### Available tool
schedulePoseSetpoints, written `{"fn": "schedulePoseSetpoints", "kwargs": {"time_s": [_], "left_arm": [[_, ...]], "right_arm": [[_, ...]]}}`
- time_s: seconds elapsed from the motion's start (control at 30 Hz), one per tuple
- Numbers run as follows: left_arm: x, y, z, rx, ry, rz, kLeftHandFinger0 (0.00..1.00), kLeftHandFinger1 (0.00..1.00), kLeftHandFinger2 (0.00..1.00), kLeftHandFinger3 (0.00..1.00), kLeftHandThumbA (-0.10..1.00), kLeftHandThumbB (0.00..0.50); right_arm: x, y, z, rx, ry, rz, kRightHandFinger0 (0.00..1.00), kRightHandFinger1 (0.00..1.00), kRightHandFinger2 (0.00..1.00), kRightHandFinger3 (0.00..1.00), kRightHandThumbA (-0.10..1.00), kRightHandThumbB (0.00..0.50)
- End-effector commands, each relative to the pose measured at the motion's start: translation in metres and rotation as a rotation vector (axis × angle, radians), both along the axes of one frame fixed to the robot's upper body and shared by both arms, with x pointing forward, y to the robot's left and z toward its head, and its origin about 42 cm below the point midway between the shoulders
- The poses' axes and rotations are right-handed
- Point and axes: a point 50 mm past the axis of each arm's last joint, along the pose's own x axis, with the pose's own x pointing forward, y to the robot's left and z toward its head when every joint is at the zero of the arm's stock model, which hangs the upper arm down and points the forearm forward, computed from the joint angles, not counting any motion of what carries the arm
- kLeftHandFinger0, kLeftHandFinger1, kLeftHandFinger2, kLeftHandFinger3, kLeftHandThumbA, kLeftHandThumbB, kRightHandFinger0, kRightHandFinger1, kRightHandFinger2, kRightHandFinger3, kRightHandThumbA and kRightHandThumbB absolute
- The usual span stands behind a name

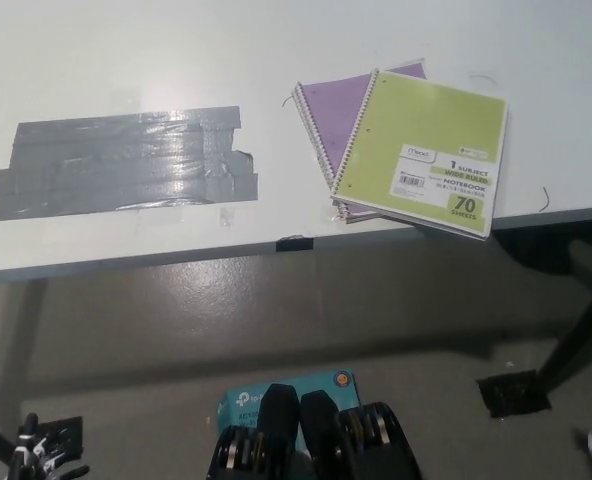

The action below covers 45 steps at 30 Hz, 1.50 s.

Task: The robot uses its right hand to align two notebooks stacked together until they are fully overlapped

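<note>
Near the right end of the white table (276,60), close to its front edge, two spiral notebooks lie one on the other. On top is a green notebook (426,150), with its wire spine along its left side and a white label with printed text in its lower part; the large number 70 can be read there. Under it lies a purple notebook (331,105), turned at a different angle, so that its upper left part and its own wire spine stick out to the left of the green cover, and a small purple corner shows above the top edge of the green one. The two covers do not overlap fully. The lower right corner of the green notebook reaches the front edge of the table and seems to go a little over it. On the left half of the table a wide patch of grey tape (126,160), made of several strips, is stuck flat on the surface, well apart from the notebooks. A small black piece of tape (294,242) sits on the front edge, between the grey patch and the notebooks. Below the table, on the floor, a light blue box (276,395) is partly seen. Both robot hands appear in part, at the lower left and lower right of the view; the left one is spread, but I cannot tell if the right one is spread or closed.
</note>
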Motion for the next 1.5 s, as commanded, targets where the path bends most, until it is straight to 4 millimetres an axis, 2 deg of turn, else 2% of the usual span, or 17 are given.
{"fn": "schedulePoseSetpoints", "kwargs": {"time_s": [0.0,0.03,0.07,0.13,0.17,0.27,0.33,0.4,0.47,0.5,0.57,0.67,0.77,0.83,0.9,1.2,1.47], "left_arm": [[0.001,0.003,0.011,-0.007,-0.022,-0.032,0.69,0.78,0.84,1.00,1.00,0.497],[0.002,0.002,0.012,-0.008,-0.023,-0.034,0.68,0.78,0.83,1.00,1.00,0.500],[0.003,0.002,0.011,-0.001,-0.022,-0.036,0.66,0.76,0.81,1.00,1.00,0.500],[0.002,0.002,0.011,0.018,-0.020,-0.039,0.66,0.76,0.81,1.00,1.00,0.500],[0.001,0.003,0.012,0.022,-0.022,-0.044,0.66,0.76,0.80,1.00,1.00,0.500],[0.005,0.003,0.013,0.030,-0.024,-0.046,0.66,0.76,0.80,1.00,1.00,0.500],[0.005,0.002,0.013,0.036,-0.022,-0.045,0.64,0.74,0.78,1.00,1.00,0.465],[0.002,0.001,0.013,0.035,-0.018,-0.046,0.64,0.74,0.78,1.00,1.00,0.453],[0.002,0.001,0.013,0.040,-0.016,-0.058,0.65,0.75,0.79,1.00,1.00,0.456],[0.003,-0.001,0.013,0.041,-0.021,-0.061,0.65,0.75,0.79,1.00,1.00,0.495],[0.005,-0.003,0.014,0.030,-0.028,-0.052,0.65,0.75,0.79,1.00,1.00,0.486],[0.007,-0.003,0.015,0.042,-0.028,-0.055,0.64,0.75,0.79,1.00,1.00,0.460],[0.009,-0.005,0.013,0.047,-0.022,-0.073,0.66,0.75,0.80,1.00,1.00,0.454],[0.009,-0.007,0.012,0.052,-0.024,-0.088,0.67,0.75,0.81,1.00,1.00,0.452],[0.009,-0.008,0.012,0.054,-0.025,-0.091,0.68,0.76,0.80,1.00,1.00,0.498],[0.010,-0.009,0.010,0.072,-0.025,-0.129,0.69,0.77,0.81,1.00,1.00,0.499],[0.010,-0.008,0.008,0.074,-0.017,-0.141,0.74,0.80,0.84,1.00,1.00,0.500]], "right_arm": [[0.033,0.006,0.084,-0.185,-0.245,-0.062,1.00,1.00,1.00,1.00,1.00,0.500],[0.038,0.009,0.097,-0.202,-0.291,-0.060,1.00,1.00,1.00,1.00,1.00,0.500],[0.055,0.024,0.136,-0.207,-0.417,-0.057,1.00,1.00,1.00,1.00,1.00,0.500],[0.068,0.046,0.180,-0.182,-0.544,-0.053,1.00,1.00,1.00,1.00,1.00,0.500],[0.080,0.065,0.212,-0.186,-0.636,-0.049,1.00,1.00,1.00,1.00,1.00,0.500],[0.091,0.081,0.237,-0.173,-0.675,-0.049,1.00,1.00,1.00,1.00,1.00,0.500],[0.106,0.100,0.252,-0.178,-0.695,-0.058,1.00,1.00,1.00,1.00,1.00,0.490],[0.118,0.111,0.254,-0.160,-0.686,-0.060,1.00,1.00,1.00,1.00,1.00,0.498],[0.127,0.124,0.259,-0.139,-0.659,-0.037,1.00,1.00,1.00,1.00,1.00,0.479],[0.137,0.134,0.263,-0.127,-0.634,-0.019,1.00,1.00,1.00,1.00,1.00,0.461],[0.148,0.143,0.265,-0.133,-0.608,-0.023,1.00,1.00,1.00,1.00,1.00,0.449],[0.167,0.150,0.257,-0.129,-0.567,-0.041,1.00,1.00,1.00,1.00,1.00,0.393],[0.200,0.154,0.236,-0.170,-0.492,-0.094,1.00,1.00,1.00,1.00,1.00,0.353],[0.206,0.155,0.230,-0.176,-0.474,-0.103,1.00,1.00,1.00,1.00,1.00,0.340],[0.213,0.159,0.223,-0.180,-0.459,-0.116,1.00,1.00,1.00,1.00,1.00,0.344],[0.239,0.184,0.200,-0.158,-0.388,-0.156,1.00,1.00,1.00,1.00,1.00,0.304],[0.243,0.206,0.190,-0.148,-0.382,-0.149,1.00,1.00,1.00,1.00,1.00,0.288]]}}
